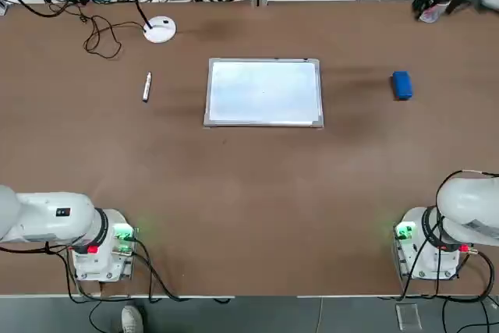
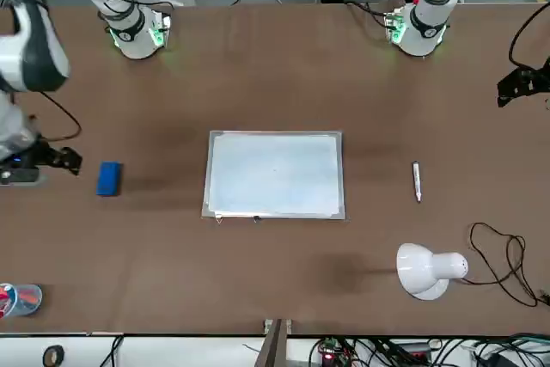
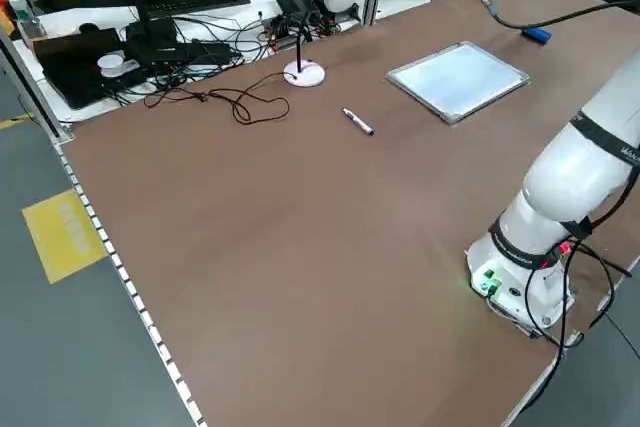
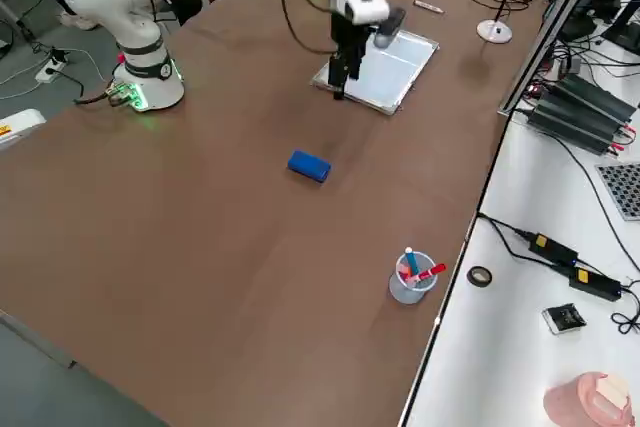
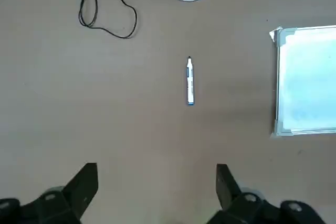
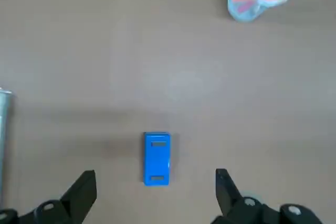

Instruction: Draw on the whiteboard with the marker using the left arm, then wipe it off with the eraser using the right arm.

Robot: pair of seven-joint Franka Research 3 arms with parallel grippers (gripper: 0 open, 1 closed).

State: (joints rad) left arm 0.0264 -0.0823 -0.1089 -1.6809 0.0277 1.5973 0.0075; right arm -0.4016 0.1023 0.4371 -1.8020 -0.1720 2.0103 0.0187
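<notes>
Both grippers hang high, left gripper (image 5: 156,192) and right gripper (image 6: 155,195) spread wide and empty. Slim white marker (image 1: 146,87) lies left of the clean-looking, silver-framed whiteboard (image 1: 263,92), blue block eraser (image 1: 401,85) right (unmarked or wiped, undecidable).

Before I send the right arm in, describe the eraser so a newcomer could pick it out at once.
Start at the whiteboard in the middle of the brown table. Go across to the robot's right side: the eraser lies alone on bare tabletop there. It is a small bright blue block, unlike the thin pale marker on the whiteboard's other side.
</notes>
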